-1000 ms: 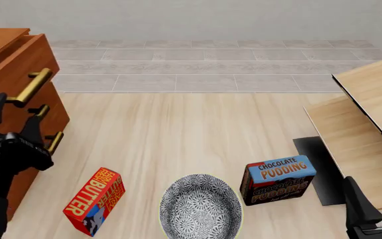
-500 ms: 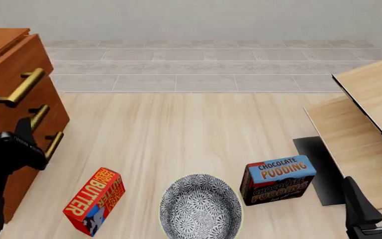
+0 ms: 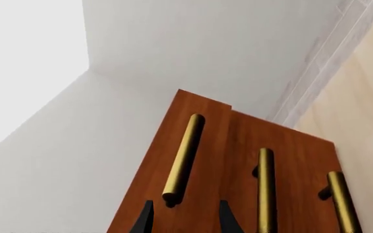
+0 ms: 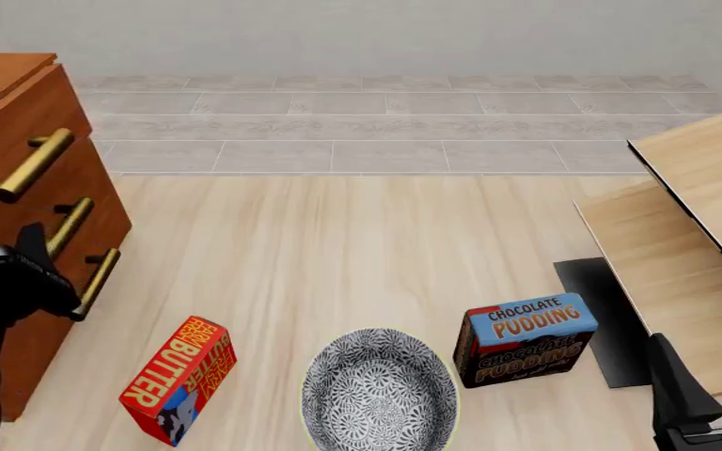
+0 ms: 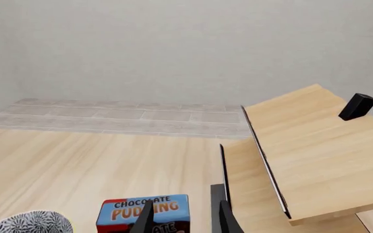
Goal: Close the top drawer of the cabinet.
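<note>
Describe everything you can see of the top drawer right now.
The top drawer has a reddish-brown wood front with a long brass bar handle. It is the uppermost of three in the cabinet, at the front view's left edge. In the left wrist view its front stands slightly proud of the drawer below. The left gripper points at it near the handle's end; contact can't be judged.

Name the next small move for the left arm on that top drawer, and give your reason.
Probably keep pushing the left tool straight into the top drawer. In the left wrist view its front stands a step proud of the cabinet face beside it, so it looks not fully shut, and the open fingertips straddle the near end of its brass handle.
</note>
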